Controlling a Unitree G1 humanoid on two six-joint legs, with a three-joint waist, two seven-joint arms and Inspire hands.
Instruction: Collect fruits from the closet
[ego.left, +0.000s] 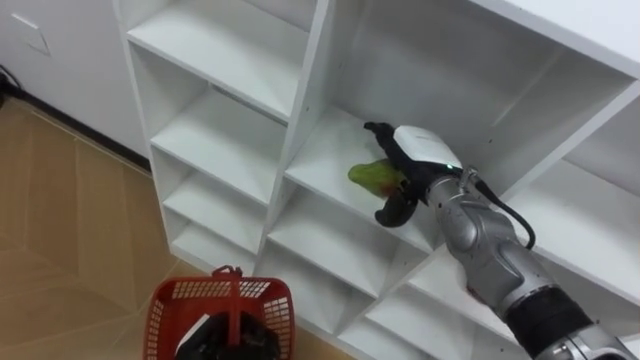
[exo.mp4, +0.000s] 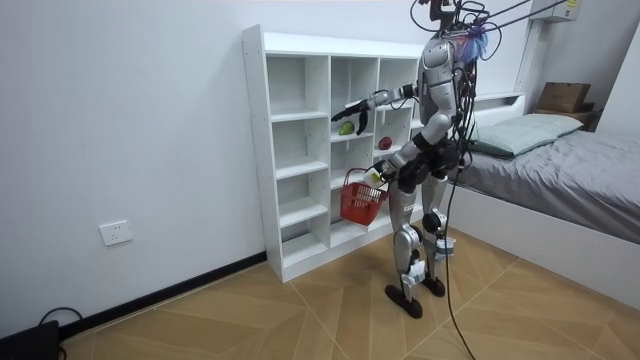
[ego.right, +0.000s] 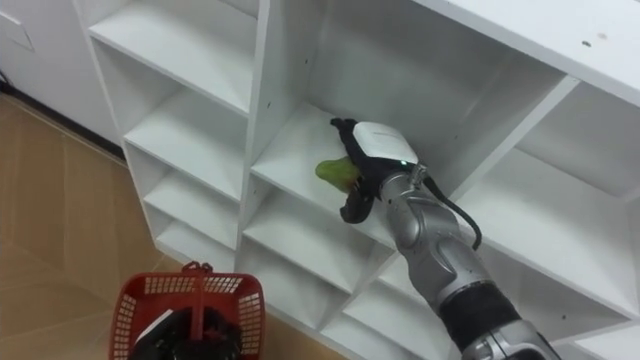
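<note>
closet (ego.left: 230, 50): matt board | basket (ego.left: 268, 292): plastic mesh | fruit (ego.left: 366, 177): smooth skin | floor (ego.left: 70, 210): wood

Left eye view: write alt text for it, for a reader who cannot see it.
The right robot hand is open around a green fruit at the front edge of a shelf in a white closet. A red basket shows at the lower left, over a wooden floor.

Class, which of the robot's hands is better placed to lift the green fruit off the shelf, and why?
Right. The right hand is open at the green fruit on the shelf, while the left hand is down low carrying the red basket.
</note>
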